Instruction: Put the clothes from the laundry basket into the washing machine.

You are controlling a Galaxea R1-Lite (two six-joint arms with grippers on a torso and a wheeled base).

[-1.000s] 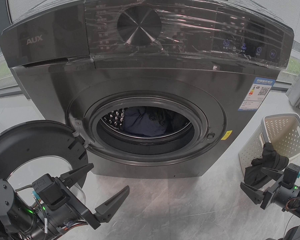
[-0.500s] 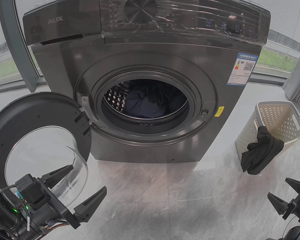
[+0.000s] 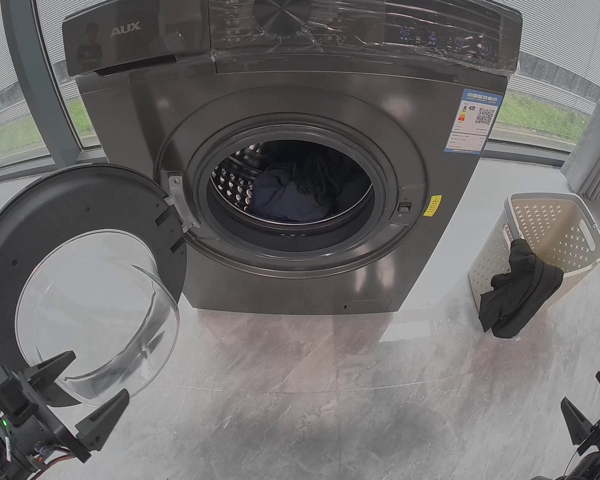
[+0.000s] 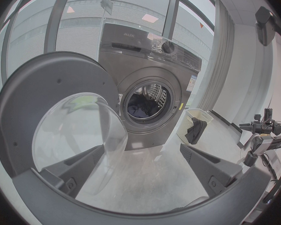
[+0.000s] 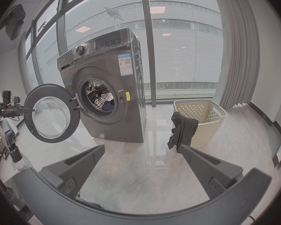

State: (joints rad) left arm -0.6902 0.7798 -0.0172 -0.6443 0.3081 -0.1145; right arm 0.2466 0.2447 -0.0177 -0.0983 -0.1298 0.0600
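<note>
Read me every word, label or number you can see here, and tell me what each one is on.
Brand logo on the washing machine drawer front: pale capitals, a brand name, so left unquoted.
Energy label, blue-topped, on the machine's front: code square and print, too small to read.
Yellow sticker lower on the front: too small to read.
Control panel under plastic film: icons and legends, blurred.
Laundry basket: no print seen.

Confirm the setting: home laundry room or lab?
Likely a lab or showroom, not a home: the washer stands on a bare polished floor before floor-to-ceiling windows, with its control panel film-wrapped and a basket beside it.
</note>
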